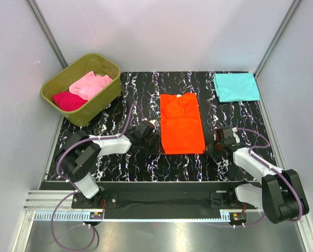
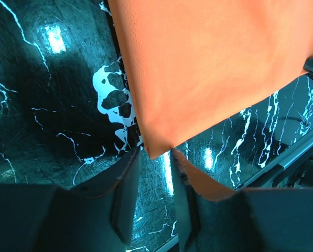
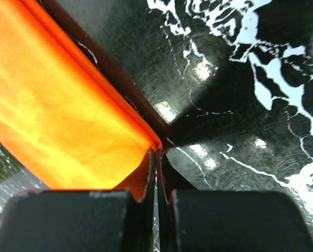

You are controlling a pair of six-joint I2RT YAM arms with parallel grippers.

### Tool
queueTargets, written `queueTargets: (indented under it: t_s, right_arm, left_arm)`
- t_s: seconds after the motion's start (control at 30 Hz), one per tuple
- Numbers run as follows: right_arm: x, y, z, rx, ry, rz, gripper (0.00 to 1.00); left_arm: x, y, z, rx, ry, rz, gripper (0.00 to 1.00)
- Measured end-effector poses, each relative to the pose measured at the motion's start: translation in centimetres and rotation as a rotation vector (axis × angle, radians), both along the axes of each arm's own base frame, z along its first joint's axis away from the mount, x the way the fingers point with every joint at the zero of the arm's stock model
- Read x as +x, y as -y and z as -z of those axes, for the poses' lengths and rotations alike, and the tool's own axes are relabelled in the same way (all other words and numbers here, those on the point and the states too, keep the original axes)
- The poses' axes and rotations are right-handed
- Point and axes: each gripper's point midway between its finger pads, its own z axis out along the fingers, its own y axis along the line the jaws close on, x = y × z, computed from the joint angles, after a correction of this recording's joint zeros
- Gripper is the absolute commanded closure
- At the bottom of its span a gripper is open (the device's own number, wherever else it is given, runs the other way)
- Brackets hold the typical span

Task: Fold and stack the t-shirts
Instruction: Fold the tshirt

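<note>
Orange cloth t-shirt lies flat in the middle of the black, white-veined bench. It forms a long rectangle with its neck toward the far edge. At the shirt's near left corner sits the left tool, low over the surface. Its two dark fingers stand partly apart with bare bench showing in the gap. The tip of the cloth corner reaches just to the mouth of that gap and is not clamped. At the near right corner sits the right tool, its fingers pressed together with no gap. The hemmed corner of the cloth runs into the seam between their tips and is pinched there. A teal cloth t-shirt lies folded flat at the far right corner of the bench, well apart from the orange one. At the far left stands an olive-green plastic tub. It holds a light pink t-shirt and a magenta t-shirt, crumpled side by side.
</note>
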Motion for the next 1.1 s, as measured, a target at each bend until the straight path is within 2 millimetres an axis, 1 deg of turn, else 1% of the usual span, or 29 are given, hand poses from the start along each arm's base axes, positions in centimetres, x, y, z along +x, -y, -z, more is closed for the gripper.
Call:
queueTargets:
  t_s: [0.07,0.1,0.17,0.23,0.33,0.4,0.43,0.5,0.57,0.67,0.8,0.87,0.93,1.0,1.1]
  right_arm:
    - [0.0,-0.1,-0.1,0.008,0.003,-0.004,1.0]
    - [-0.1,-0.2,-0.2,0.012,0.005,-0.006,1.0]
    - [-0.1,-0.3,-0.4,0.02,0.009,-0.011,1.0]
    - [-0.1,-0.5,-0.7,0.031,0.017,-0.017,1.0]
    - [-0.4,-0.8,-1.5,0.047,0.035,-0.034,1.0]
    - [-0.8,-0.7,-2.4,0.052,0.053,-0.043,1.0]
    - [-1.0,-0.8,-3.0,0.058,0.068,-0.052,1.0]
    - [-1.4,-1.0,-4.7,0.077,0.113,-0.071,1.0]
    - [-1.9,-1.1,-6.7,0.099,0.172,-0.089,1.0]
    - [-3.0,-1.0,-10.2,0.12,0.261,-0.104,1.0]
    - [-4.6,-0.7,-15.2,0.141,0.366,-0.115,1.0]
    - [-5.1,-0.8,-17.2,0.156,0.401,-0.127,1.0]
    - [-5.3,-0.8,-18.5,0.158,0.416,-0.135,1.0]
    - [-5.3,-0.7,-19.3,0.147,0.415,-0.14,1.0]
    - [-4.2,-0.5,-20.2,0.107,0.408,-0.147,1.0]
  left_arm:
    - [0.0,0.0,0.1,0.001,-0.006,-0.005,0.76]
    - [-0.1,0.0,0.2,0.002,-0.008,-0.005,0.89]
    - [-0.3,-0.1,0.3,0.005,-0.014,-0.006,1.0]
    - [-0.4,-0.2,0.4,0.009,-0.019,-0.003,1.0]
    - [-0.8,-0.4,-0.1,0.013,-0.019,0.0,1.0]
    - [-1.2,-0.5,-1.2,0.01,-0.007,0.005,1.0]
    - [-1.5,-0.5,-2.1,0.002,0.006,0.01,1.0]
    - [-2.1,-0.3,-4.1,-0.025,0.04,0.023,1.0]
    - [-2.8,0.0,-6.5,-0.057,0.075,0.041,1.0]
    - [-4.0,0.1,-9.4,-0.078,0.123,0.057,1.0]
    - [-5.7,-0.1,-12.8,-0.116,0.168,0.071,1.0]
    - [-6.3,-0.1,-14.4,-0.136,0.184,0.074,1.0]
    - [-6.2,0.1,-15.8,-0.151,0.2,0.069,1.0]
    - [-5.8,0.2,-16.5,-0.147,0.211,0.059,1.0]
    - [-4.5,0.5,-17.5,-0.127,0.225,0.044,1.0]
